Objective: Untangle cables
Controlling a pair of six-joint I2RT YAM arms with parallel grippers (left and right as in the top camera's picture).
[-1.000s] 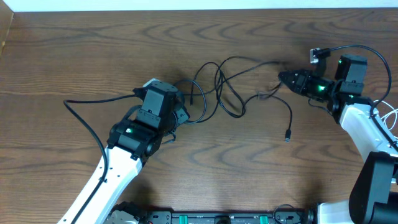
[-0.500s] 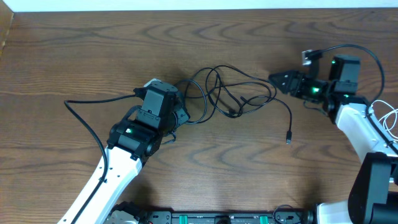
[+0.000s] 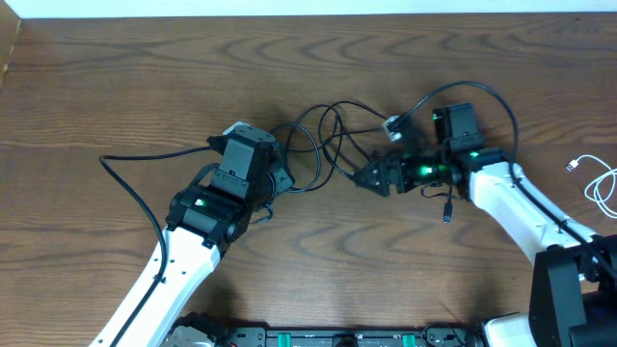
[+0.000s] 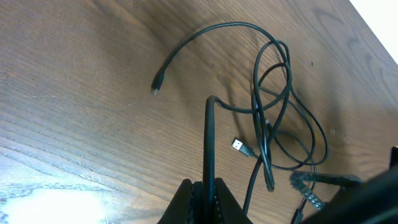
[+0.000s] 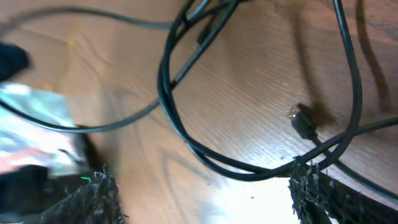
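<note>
Two black cables (image 3: 333, 145) lie looped over each other at the table's middle. One plug end (image 3: 445, 213) lies apart to the right. My left gripper (image 3: 281, 180) sits just left of the tangle, shut on a black cable (image 4: 208, 143) that rises straight from its jaws into the loops. Two loose plugs (image 4: 155, 88) (image 4: 240, 147) show near it. My right gripper (image 3: 370, 179) hangs low over the tangle's right side, open. A black cable loop (image 5: 230, 169) crosses the gap between its fingers (image 5: 317, 190), untouched on the left side. The white cable (image 3: 600, 183) lies at the far right edge.
The left arm's thick black cord (image 3: 135, 169) trails across the table to the left. A small plug (image 5: 303, 122) lies on the wood just ahead of my right fingers. The table's back edge (image 3: 308, 13) runs along the top.
My right gripper opened, let go of the black cable it had pulled right, and swung left and down onto the tangle. The freed loops slackened leftward. The left arm stayed put.
</note>
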